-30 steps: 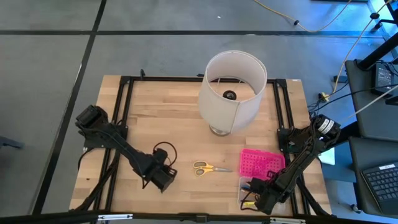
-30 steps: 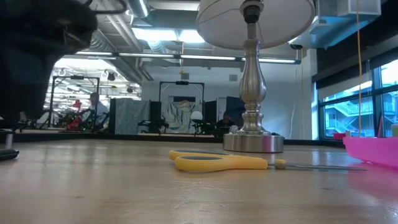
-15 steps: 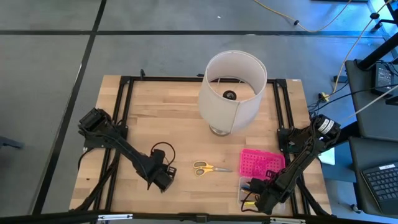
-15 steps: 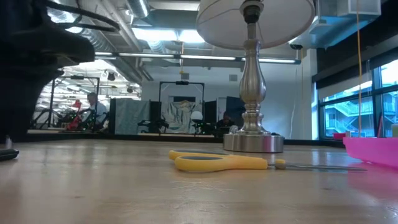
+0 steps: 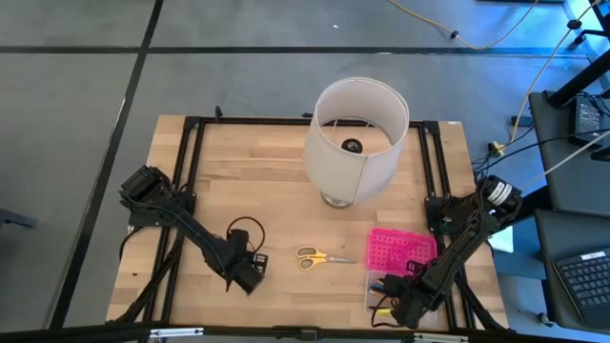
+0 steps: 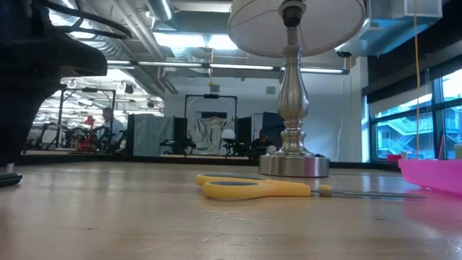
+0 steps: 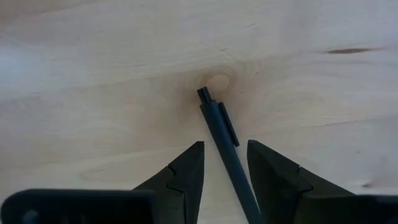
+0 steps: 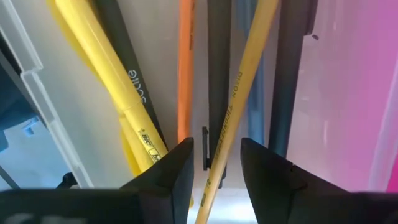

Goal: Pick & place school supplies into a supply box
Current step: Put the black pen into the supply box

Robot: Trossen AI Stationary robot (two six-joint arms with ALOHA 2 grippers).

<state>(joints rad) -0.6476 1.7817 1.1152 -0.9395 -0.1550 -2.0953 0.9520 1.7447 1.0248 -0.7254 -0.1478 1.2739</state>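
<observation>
A dark grey pen (image 7: 221, 124) lies flat on the wooden table, near the front left. My left gripper (image 7: 225, 168) points down over it, open, with one finger on each side of the barrel and a gap on both sides. Yellow-handled scissors (image 5: 319, 257) lie flat at the table's middle front. The supply box stands at the front right, its pink dotted lid (image 5: 400, 250) open beside the clear base (image 5: 374, 286). My right gripper (image 8: 216, 162) hangs open in the base over yellow pencils (image 8: 118, 81) and dark pens; a wooden pencil (image 8: 245, 74) runs between its fingers.
A lamp with a big white shade (image 5: 355, 138) stands behind the scissors on a metal foot (image 6: 294, 165). A black frame (image 5: 191, 191) runs along the table's edges. A looped black cable (image 5: 250, 232) rides on my left wrist. Bare wood lies between the scissors and the box.
My left gripper has rolled about its downward axis over the pen and has shifted slightly toward the table's left. The scissors, the box and my right arm have kept still.
</observation>
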